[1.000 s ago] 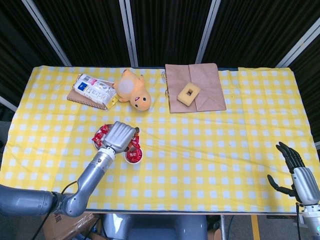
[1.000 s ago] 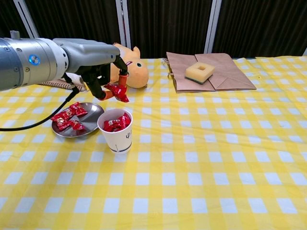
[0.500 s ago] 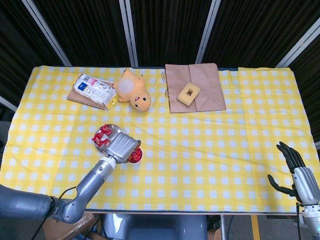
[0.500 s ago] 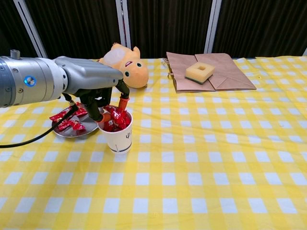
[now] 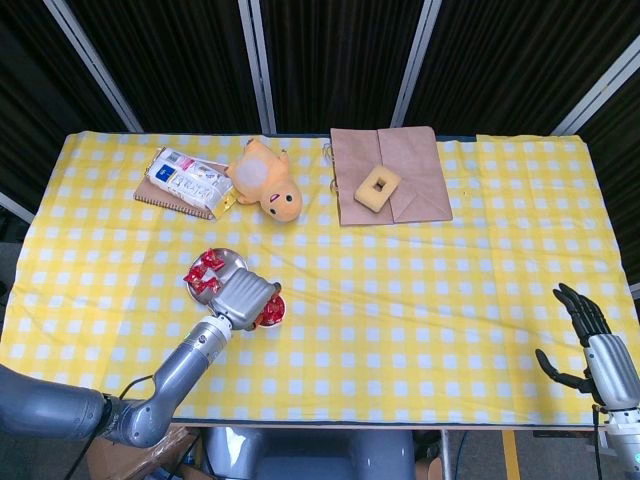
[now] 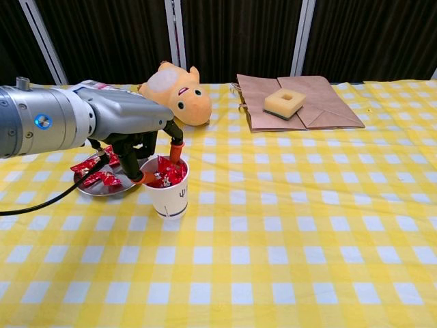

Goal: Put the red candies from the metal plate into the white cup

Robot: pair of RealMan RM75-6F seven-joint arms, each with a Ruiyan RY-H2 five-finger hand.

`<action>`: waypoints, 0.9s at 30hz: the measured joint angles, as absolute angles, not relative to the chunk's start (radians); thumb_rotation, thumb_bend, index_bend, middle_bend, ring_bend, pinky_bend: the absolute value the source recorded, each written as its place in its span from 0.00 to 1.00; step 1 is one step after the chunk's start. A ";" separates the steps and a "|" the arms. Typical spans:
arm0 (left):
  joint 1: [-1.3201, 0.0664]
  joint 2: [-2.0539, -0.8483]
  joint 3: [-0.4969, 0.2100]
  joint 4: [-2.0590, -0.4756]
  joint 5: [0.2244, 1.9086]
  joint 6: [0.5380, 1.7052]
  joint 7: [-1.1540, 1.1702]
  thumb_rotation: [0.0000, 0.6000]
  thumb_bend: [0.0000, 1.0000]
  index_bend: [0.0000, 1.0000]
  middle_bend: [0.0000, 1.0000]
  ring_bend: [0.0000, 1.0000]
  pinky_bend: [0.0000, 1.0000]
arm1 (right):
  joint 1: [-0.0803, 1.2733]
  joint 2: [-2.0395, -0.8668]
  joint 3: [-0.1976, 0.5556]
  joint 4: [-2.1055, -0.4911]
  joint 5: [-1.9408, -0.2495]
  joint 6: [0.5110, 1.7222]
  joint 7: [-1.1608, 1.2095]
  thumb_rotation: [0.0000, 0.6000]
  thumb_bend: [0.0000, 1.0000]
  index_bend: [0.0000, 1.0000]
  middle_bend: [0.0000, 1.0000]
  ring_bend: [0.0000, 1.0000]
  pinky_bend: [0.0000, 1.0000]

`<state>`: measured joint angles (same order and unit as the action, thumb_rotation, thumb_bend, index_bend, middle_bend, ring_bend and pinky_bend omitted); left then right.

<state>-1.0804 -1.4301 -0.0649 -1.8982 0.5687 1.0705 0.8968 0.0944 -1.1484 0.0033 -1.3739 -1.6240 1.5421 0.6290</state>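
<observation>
Red candies (image 6: pixel 166 174) fill the cup (image 6: pixel 167 193) close to its rim; more candies remain on the plate (image 6: pixel 115 184), which sits on the tabletop (image 6: pixel 287 225) just left of the cup and touching or nearly touching it. In the head view the plate (image 5: pixel 232 263) is partly hidden behind the left hand.

Left hand (image 6: pixel 145 152): positioned directly over the cup mouth, fingers (image 6: pixel 176 147) pointing down, orange tips at or just inside the rim. Whether a candy is pinched between them cannot be told; the wrappers below the tips merge with those already in the cup.

Right hand (image 5: pixel 588 345): idle at the near right edge of the tabletop, fingers spread, holding nothing.

Assessment of the step in hand, a deposit into the cup: the fingers should part only while centred over the opening, since the pile is high and a candy dropped near the rim may roll out. The lift should be straight up; any sideways drag risks catching the rim and tipping the light cup towards the plate. Wrappers may cling to the fingertips, so the release should be confirmed before returning to the plate.

Markings: a small dark mark (image 6: pixel 179 194) is printed on the cup wall, not legible. A printed packet (image 5: pixel 188 181) lies at the far left; its text is too small to read.
</observation>
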 measured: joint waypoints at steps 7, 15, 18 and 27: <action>-1.067 -1.402 -0.078 -1.925 0.601 1.095 0.853 1.00 0.36 0.31 0.89 0.95 0.96 | 0.095 -1.148 0.003 -1.375 -1.625 1.542 0.628 1.00 0.42 0.00 0.00 0.00 0.00; -1.004 -1.330 -0.094 -1.996 0.714 1.165 0.756 1.00 0.31 0.22 0.59 0.69 0.75 | 0.093 -1.151 0.003 -1.370 -1.626 1.545 0.625 1.00 0.42 0.00 0.00 0.00 0.00; -0.958 -1.302 -0.085 -2.021 0.791 1.215 0.712 1.00 0.26 0.13 0.28 0.40 0.50 | 0.093 -1.152 0.002 -1.369 -1.626 1.545 0.618 1.00 0.42 0.00 0.00 0.00 0.00; -0.683 -1.236 0.097 -2.026 1.211 1.475 0.548 1.00 0.15 0.00 0.00 0.00 0.04 | 0.091 -1.168 0.008 -1.346 -1.619 1.548 0.551 1.00 0.42 0.00 0.00 0.00 0.00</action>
<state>-0.6834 -1.2361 0.0968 -2.0260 1.2114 1.4754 0.5482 0.0909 -1.1685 0.0084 -1.3462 -1.6191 1.5476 0.5513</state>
